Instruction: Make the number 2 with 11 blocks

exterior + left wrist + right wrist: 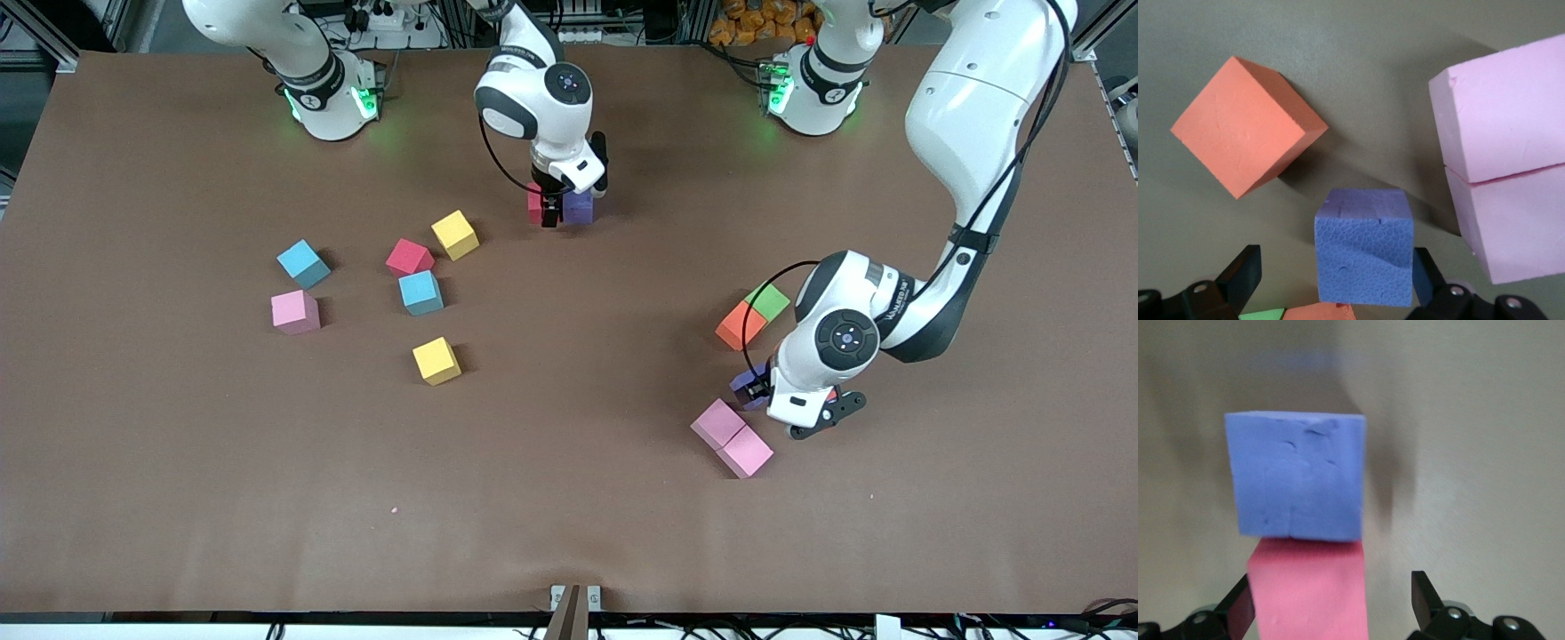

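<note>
Blocks are being seen scattered on the table [178,498], with no digit formed yet.

- Toward the right arm's end, at the table's 9 o'clock: a pink cube [295,312] is lying with a sky-blue cube [303,264] just beside it at its 12 o'clock.
- Nearer the middle: a red cube [410,258] is sitting just beside a second blue cube [420,292], which lies at its 6 o'clock. A yellow cube [436,361] is lying apart at 6 o'clock of that one. A second yellow cube [455,235] is just beside the red cube at its 2 o'clock.
- At the table's 12 o'clock: the right gripper [551,213] [1331,600] is lowered with fingers spread, released, astride a second red cube [534,203] [1308,593]. A purple cube [579,206] [1298,477] is touching that cube at its 3 o'clock.
- At the table's 4 o'clock: two more pink cubes [731,437] [1505,173] are lying pressed together.
- At their 12 o'clock: an orange cube [741,325] [1245,127] is touching a green cube [767,302].
- Between these groups: the left gripper [754,389] [1335,280] is lowered, jaws wide and unclenched, bracketing a second purple cube [745,384] [1365,253].
</note>
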Controlling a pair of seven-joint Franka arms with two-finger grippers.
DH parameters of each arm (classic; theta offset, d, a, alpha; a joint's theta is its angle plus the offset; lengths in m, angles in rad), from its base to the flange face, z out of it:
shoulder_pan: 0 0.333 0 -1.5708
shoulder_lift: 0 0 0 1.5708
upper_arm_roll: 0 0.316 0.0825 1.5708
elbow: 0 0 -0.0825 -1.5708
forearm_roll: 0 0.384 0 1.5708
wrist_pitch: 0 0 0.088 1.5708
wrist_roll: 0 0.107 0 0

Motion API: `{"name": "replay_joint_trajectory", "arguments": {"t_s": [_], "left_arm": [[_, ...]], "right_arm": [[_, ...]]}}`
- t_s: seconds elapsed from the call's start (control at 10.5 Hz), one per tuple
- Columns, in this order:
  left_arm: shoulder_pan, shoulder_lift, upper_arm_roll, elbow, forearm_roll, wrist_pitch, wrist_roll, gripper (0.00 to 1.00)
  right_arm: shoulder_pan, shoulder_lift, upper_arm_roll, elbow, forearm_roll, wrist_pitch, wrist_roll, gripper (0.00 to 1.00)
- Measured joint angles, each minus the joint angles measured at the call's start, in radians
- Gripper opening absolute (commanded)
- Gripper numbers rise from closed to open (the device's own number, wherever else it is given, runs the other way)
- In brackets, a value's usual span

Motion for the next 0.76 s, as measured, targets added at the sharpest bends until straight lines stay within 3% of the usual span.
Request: {"name": "replay_joint_trajectory", "arguments": {"t_s": [0.38,0.76], "left_arm": [[0.015,0.0,-0.005,-0.014,0.0,0.032,0.0,1.0],[0.019,0.006,-0.006,-0.026,0.0,0.079,0.001,1.0]], "right_arm": [[-0.116,-0.125,-0.006,0.138,0.0,-0.293,0.001,1.0],[-0.412,-0.12,-0.014,0.2,-0.006,-0.293,-0.008,1.0]]}}
